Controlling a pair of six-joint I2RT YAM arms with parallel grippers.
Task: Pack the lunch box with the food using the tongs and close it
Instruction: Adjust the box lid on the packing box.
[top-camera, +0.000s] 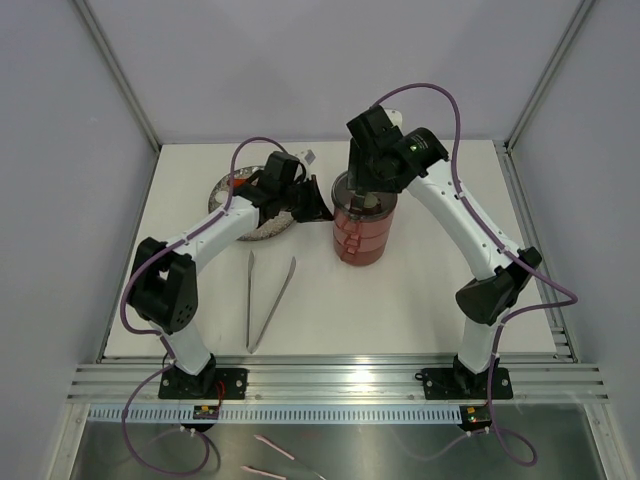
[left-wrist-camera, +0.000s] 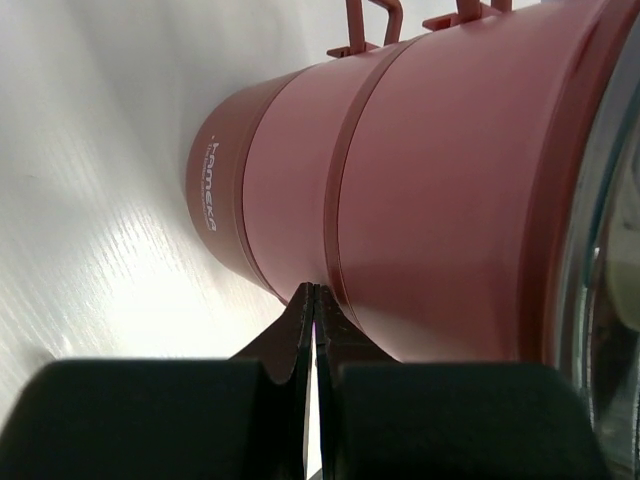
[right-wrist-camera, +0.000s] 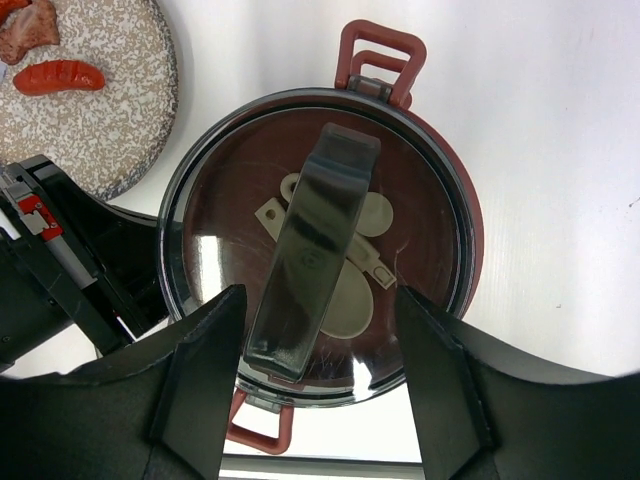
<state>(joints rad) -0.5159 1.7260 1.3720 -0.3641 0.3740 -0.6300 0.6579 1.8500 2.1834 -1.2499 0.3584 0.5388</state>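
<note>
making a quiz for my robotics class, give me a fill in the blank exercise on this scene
1. The long silvery metal tongs lie on the ___, in neither gripper.
2. The left gripper is ___, its tips at the side of the stacked dark-red round lunch box.
3. The right gripper straddles the lid's dark ___ with open jaws.
4. A red food piece lies on the grey speckled round ___.

Missing words: table; shut; handle; plate.

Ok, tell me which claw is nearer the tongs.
Left. The left claw is shut against the lunch box's side, just beyond the tongs' tips. The right claw is open above it, farther right and higher.
</note>
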